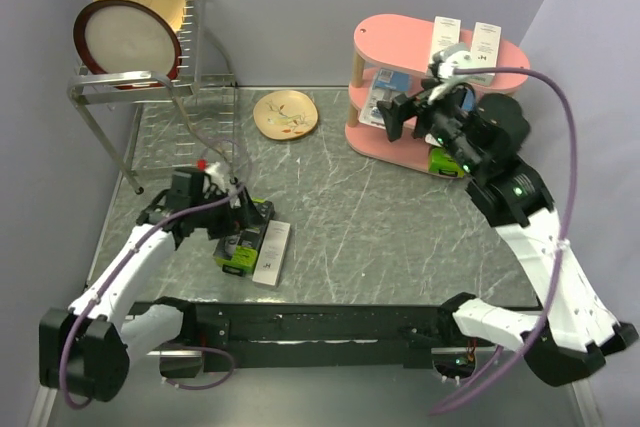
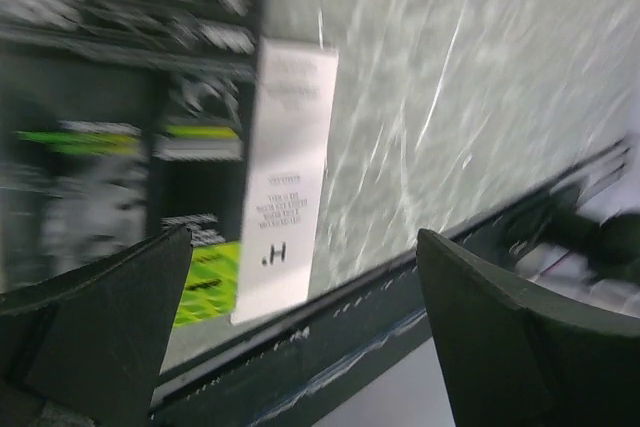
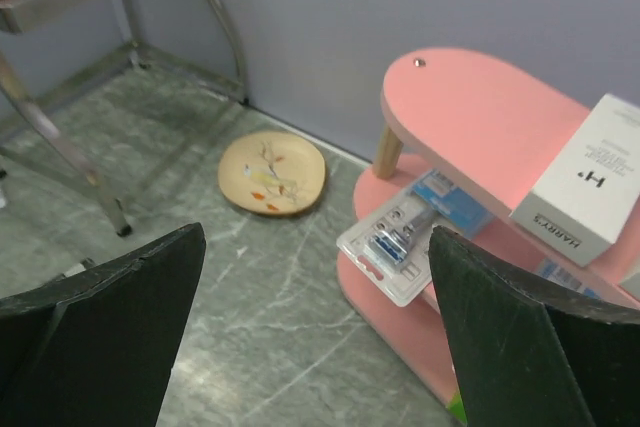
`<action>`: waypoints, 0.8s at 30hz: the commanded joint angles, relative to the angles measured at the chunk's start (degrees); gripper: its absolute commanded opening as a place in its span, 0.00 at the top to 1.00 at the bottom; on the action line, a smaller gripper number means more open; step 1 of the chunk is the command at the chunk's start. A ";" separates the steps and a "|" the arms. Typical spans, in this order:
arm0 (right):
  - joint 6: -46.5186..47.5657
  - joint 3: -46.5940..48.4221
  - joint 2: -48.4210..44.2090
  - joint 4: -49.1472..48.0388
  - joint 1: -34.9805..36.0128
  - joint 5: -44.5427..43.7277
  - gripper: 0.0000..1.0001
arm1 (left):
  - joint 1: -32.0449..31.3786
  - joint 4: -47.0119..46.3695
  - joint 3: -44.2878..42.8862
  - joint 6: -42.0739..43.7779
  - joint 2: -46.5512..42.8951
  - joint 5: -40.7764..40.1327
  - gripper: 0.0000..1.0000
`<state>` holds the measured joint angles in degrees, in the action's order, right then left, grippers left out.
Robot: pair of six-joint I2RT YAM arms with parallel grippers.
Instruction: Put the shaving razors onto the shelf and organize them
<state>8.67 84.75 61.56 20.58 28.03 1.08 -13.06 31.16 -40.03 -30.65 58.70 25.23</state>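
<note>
The shelf (image 1: 395, 42) carries 2 white boxes (image 1: 444, 35) on its top board and a blister card (image 3: 400, 237) on its middle board. The right gripper (image 3: 315, 242) hangs released and empty just in front of the shelf. Well left of the shelf, the left gripper (image 2: 302, 237), also released, hovers over a black-and-lime box (image 1: 243, 237) and a slim white box (image 1: 272, 252) on the worktop (image 1: 380, 217). A small plate (image 1: 286, 113) lies just left of the shelf, and the dish rack (image 1: 150, 82) stands farther left.

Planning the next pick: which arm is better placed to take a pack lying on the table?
Left, probably. The left gripper hangs with jaws open just above the white box and black-and-green box, while the right gripper is far off beside the shelf.
</note>
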 commanded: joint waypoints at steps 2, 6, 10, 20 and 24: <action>3.90 -3.88 0.49 -3.96 0.18 -4.86 0.00 | -12.68 0.57 -2.86 0.16 4.40 -3.96 0.01; 2.94 -8.62 -1.35 -5.72 0.09 -6.70 0.00 | -23.56 -1.45 -1.98 -0.72 8.27 -4.22 0.07; 2.58 -11.53 -4.08 -6.52 0.01 -7.06 0.00 | -22.11 3.55 -2.51 -3.88 11.43 -15.45 0.02; 3.20 -13.21 -6.72 -5.02 -1.66 -6.97 0.00 | -21.12 6.20 -5.49 -4.76 17.06 -20.04 0.00; 3.02 -13.56 -6.63 -5.02 -1.66 -6.97 0.00 | -22.88 5.41 -11.11 0.13 18.20 -24.25 0.01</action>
<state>11.46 71.24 54.87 17.54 26.72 -5.13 -34.54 37.82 -46.06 -35.29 75.44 8.43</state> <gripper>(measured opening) 0.999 0.994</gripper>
